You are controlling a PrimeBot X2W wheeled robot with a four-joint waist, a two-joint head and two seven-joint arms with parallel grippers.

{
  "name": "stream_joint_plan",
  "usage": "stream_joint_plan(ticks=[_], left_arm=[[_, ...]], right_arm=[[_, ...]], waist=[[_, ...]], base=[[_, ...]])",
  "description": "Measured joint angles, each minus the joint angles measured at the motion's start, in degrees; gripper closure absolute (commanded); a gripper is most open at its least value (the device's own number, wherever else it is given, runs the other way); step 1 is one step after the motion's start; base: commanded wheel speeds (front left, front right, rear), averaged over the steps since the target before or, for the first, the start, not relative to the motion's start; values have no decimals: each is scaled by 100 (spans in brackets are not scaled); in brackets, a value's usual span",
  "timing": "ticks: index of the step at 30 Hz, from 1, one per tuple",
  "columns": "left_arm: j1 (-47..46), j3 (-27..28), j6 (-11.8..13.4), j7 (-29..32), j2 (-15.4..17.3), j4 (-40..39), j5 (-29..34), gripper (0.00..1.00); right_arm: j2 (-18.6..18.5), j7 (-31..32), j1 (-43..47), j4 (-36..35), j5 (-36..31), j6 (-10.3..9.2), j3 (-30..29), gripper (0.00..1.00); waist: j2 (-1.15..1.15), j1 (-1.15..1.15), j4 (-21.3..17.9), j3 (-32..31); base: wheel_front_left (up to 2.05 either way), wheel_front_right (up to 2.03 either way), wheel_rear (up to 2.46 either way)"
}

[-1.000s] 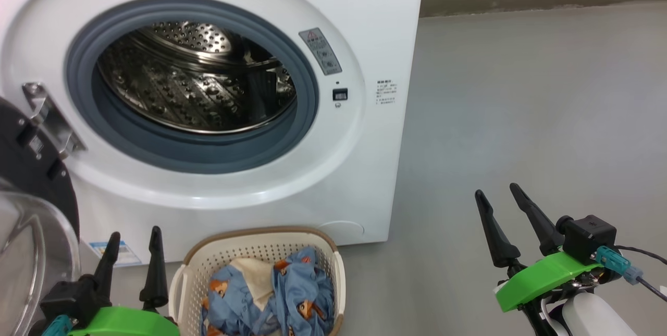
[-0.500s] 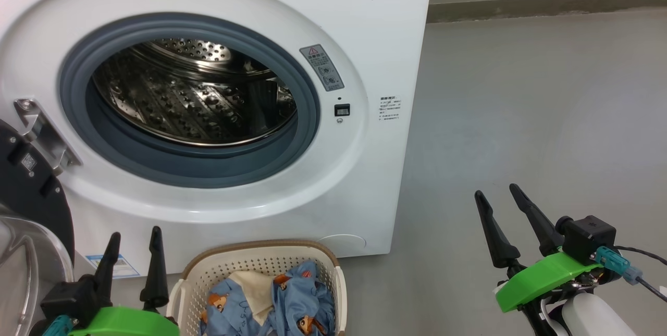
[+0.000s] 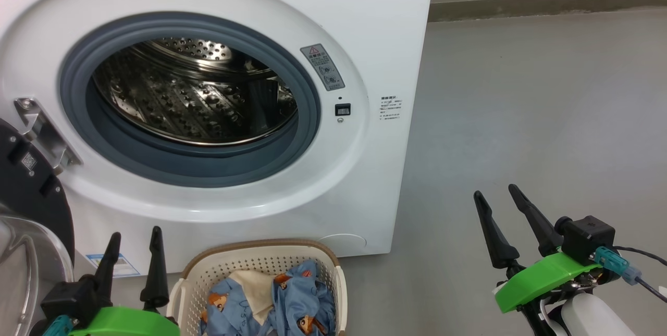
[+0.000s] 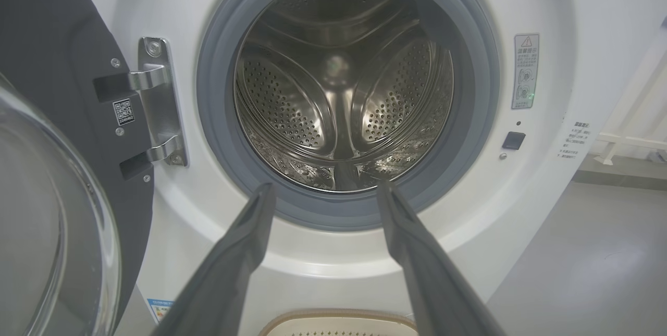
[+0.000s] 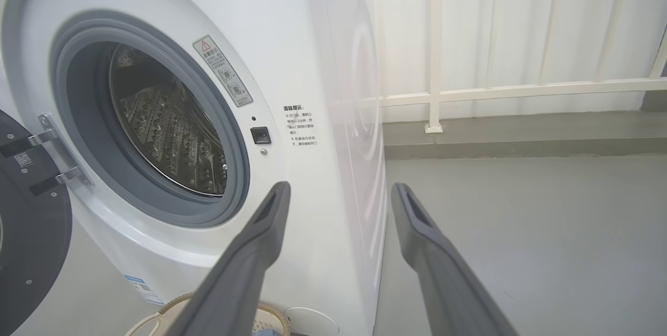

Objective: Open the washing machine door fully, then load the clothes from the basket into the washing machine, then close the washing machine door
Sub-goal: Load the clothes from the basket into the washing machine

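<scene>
Jaws of the left gripper (image 3: 134,233) are spread wide, with nothing held or touched. The same is noted for the right gripper (image 3: 495,191), poised over the floor (image 3: 521,117) well right of the washing machine (image 3: 365,23). The basket (image 3: 260,246) is set just right of the left gripper and cut off by the bottom edge. The clothes (image 3: 297,294) are heaped inside, their lower part unseen. The washing machine door (image 3: 31,185) is swung open at far left and cropped, and the drum (image 3: 193,96) is exposed.
</scene>
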Motion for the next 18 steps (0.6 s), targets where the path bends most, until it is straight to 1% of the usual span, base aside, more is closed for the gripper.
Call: stream_joint_plan(ticks=[14,18], left_arm=[[-2,18,-18,0,-12,-5,8,0],[-10,51,-160,0,-76,-32,1,0]], right_arm=[[0,0,-1,-8,-2,0,18,0],[1,0,-7,-18,-19,0,18,0]], waist=[[0,0,-40,167],[0,0,-70,303]], base=[[0,0,0],[0,0,0]])
